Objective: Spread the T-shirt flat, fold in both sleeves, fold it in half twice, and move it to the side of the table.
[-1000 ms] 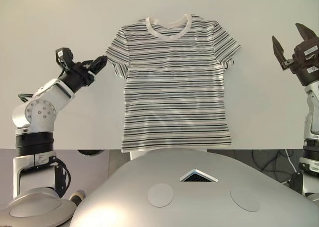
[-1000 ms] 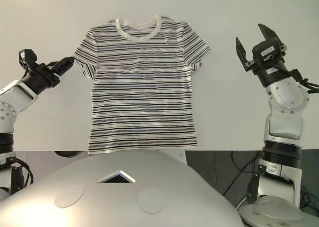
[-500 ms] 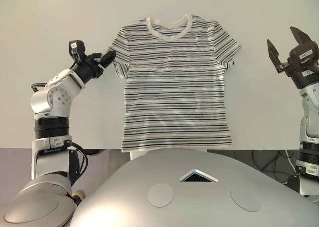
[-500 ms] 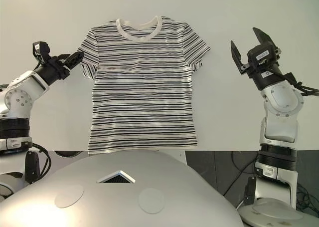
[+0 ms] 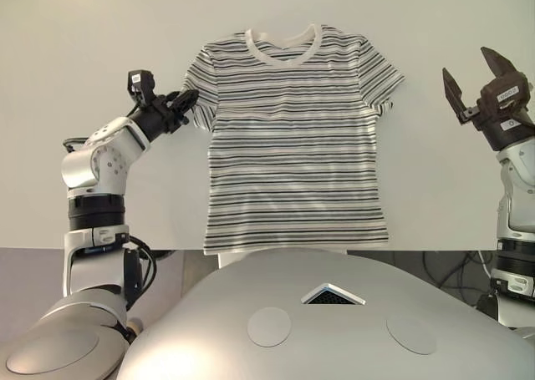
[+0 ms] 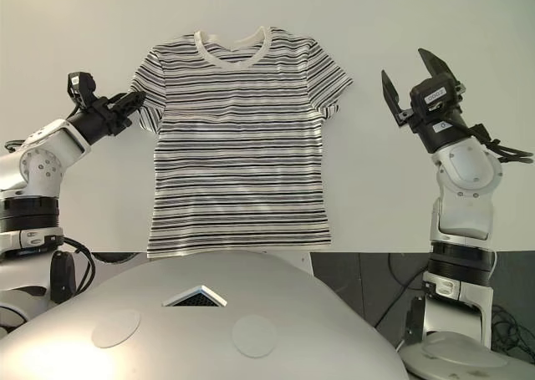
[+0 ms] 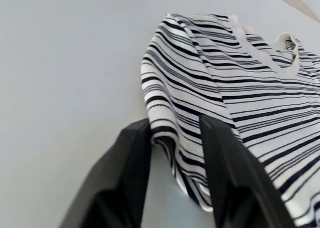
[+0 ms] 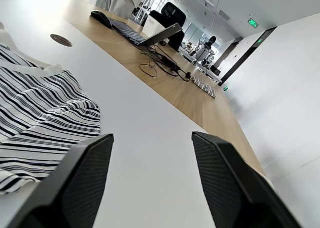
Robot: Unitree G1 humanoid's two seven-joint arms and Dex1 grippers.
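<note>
One T-shirt (image 5: 292,138): is lying flat on the desk (image 5: 451,188).
Left claw (image 7: 175,125): spread, is straddling its sleeve (image 7: 167,82) hem.
Right claw (image 5: 468,67): spread, is hovering apart.

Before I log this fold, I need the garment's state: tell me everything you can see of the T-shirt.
The T-shirt is short-sleeved and looks like soft knit cloth, white with dark horizontal stripes and a plain white collar. It lies spread flat on the white table, collar away from the robot, hem at the near edge, both sleeves unfolded, faint ripples across the body. The open left gripper has a finger on either side of the hem of the sleeve on the robot's left. Nothing else touches it.
</note>
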